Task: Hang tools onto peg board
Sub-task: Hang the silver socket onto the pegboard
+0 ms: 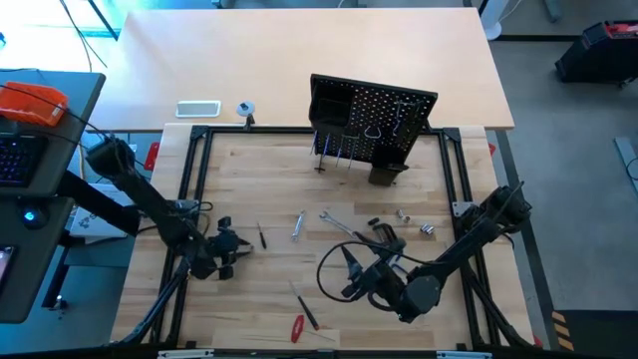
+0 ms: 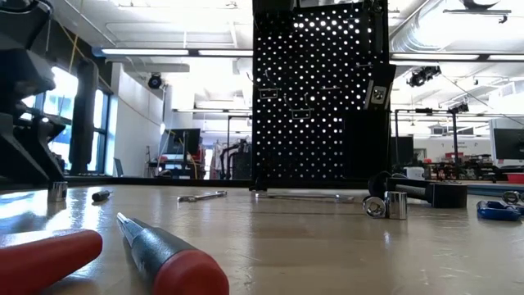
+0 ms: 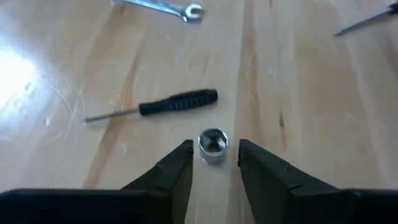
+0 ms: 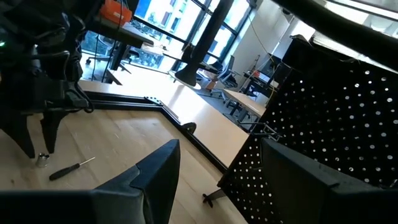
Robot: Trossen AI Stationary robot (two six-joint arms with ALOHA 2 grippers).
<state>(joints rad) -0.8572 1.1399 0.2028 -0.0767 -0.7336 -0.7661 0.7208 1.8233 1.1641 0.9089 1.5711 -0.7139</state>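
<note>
My left pincer (image 3: 214, 163) sits low over the pale wooden worktop (image 3: 298, 93), fingers parted around a small silver hex socket (image 3: 213, 145) without gripping it. A black-handled slim screwdriver (image 3: 178, 101) lies just beyond. My right pincer (image 4: 214, 180) is open, empty, facing the black perforated peg board (image 4: 336, 124).

The peg board (image 1: 374, 125) stands at the tabletop's (image 1: 269, 289) far edge; a socket (image 3: 212, 145) lies between the left claw's (image 3: 214, 163) fingers, a small screwdriver (image 3: 155, 106) just beyond.
</note>
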